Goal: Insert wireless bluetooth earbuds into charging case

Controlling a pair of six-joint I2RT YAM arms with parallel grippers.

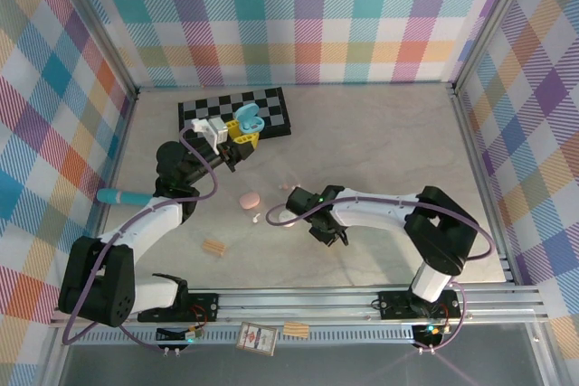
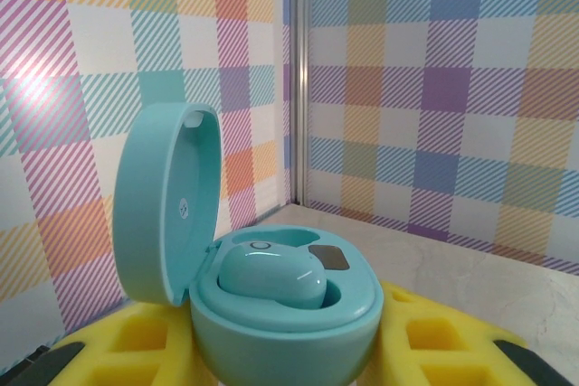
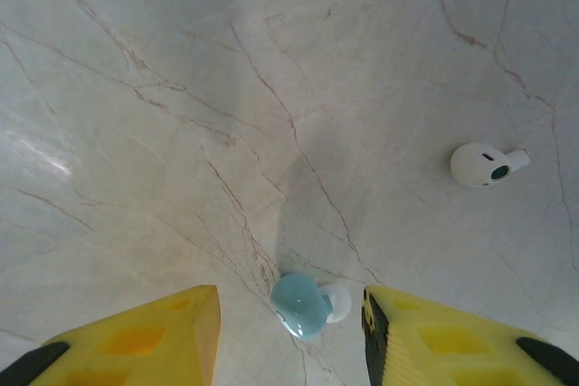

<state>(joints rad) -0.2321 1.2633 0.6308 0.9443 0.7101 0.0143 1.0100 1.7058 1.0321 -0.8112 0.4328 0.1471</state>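
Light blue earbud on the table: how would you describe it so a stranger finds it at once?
On the marble table, look between the right gripper's two open yellow fingers. The light blue earbud lies there, rounded, with a white tip; the neighbouring earbud is white and lies outside the fingers.

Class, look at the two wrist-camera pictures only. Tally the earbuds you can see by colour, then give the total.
Light blue: 2, the seated earbud in the open case and the loose earbud on the table
White: 1, the white earbud lying on the table
Total: 3
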